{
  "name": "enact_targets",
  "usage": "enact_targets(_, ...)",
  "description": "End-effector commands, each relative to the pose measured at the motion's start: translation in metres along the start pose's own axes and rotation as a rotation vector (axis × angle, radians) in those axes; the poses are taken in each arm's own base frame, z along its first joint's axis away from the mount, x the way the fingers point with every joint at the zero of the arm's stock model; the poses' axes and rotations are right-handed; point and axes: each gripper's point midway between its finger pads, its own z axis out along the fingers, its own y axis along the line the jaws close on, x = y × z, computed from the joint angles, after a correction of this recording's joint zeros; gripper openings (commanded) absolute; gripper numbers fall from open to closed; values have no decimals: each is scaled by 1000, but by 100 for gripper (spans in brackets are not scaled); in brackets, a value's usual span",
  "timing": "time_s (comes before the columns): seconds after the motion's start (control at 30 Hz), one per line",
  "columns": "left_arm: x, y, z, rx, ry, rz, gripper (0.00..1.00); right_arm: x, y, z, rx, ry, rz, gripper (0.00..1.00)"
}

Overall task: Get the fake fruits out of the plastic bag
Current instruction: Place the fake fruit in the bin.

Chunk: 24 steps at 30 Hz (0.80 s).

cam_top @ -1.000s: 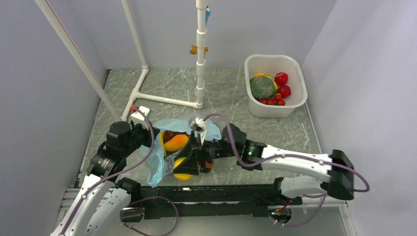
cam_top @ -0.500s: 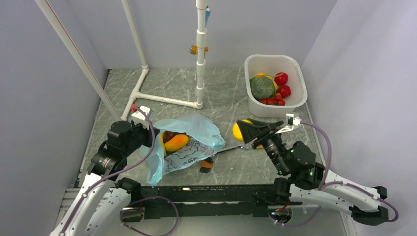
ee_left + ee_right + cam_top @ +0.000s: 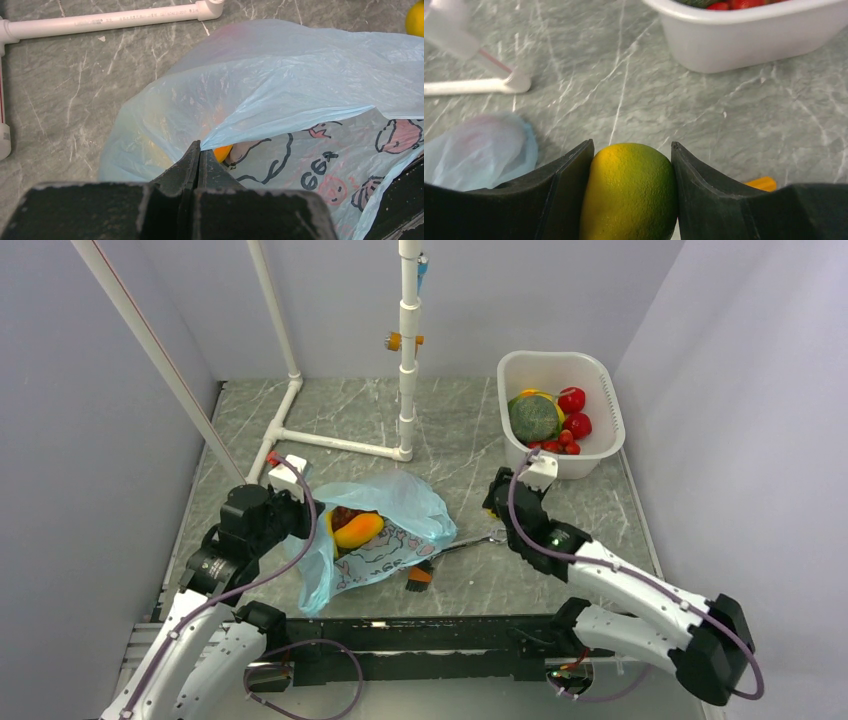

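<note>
- Thin light-blue translucent plastic bag (image 3: 405, 502) with a pink cartoon print: left of centre in the top view.
- Glossy orange-yellow mango (image 3: 358, 530): inside the bag's mouth.
- Left gripper (image 3: 199, 149): fingers pressed together, pinching the bag's edge.
- Right gripper (image 3: 631, 147): fingers clamp a glossy yellow-green plastic fruit (image 3: 631, 190), bottom centre of its wrist view, with the white plastic tub (image 3: 744, 40) at upper right.

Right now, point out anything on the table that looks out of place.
A slim metal tool lies loose on the table beside the bag, and a small black-and-orange piece sits by the bag's near edge. Neither is fruit, so both look stray. Nothing looks spilled or damaged.
</note>
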Motion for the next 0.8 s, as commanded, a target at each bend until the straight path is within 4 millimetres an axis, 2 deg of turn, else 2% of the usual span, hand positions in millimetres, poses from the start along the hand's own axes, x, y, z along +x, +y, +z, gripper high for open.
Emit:
enact_targets(0.0,-11,1,-1,-10,-24,0,0,-58,13,21,51,-84,92,0)
enact_targets(0.07,-11,2,-1,-12,-23,2,0,-78,5,34,126,-116,71,0)
enact_targets(0.27,-11,1,-1,-11,-24,3,0,-120,-39,79,348,-152,122,0)
enact_targets(0.47,-12,1,-1,-9,-28,5,0,-149,-80,115,380,-145,228,0)
enact_targets(0.63,-13,1,-2,-11,-30,6,0,-146,-105,148,401,-107,250,2)
enact_targets(0.77,-13,1,-2,-10,-28,6,0,-128,-115,177,411,-15,217,5)
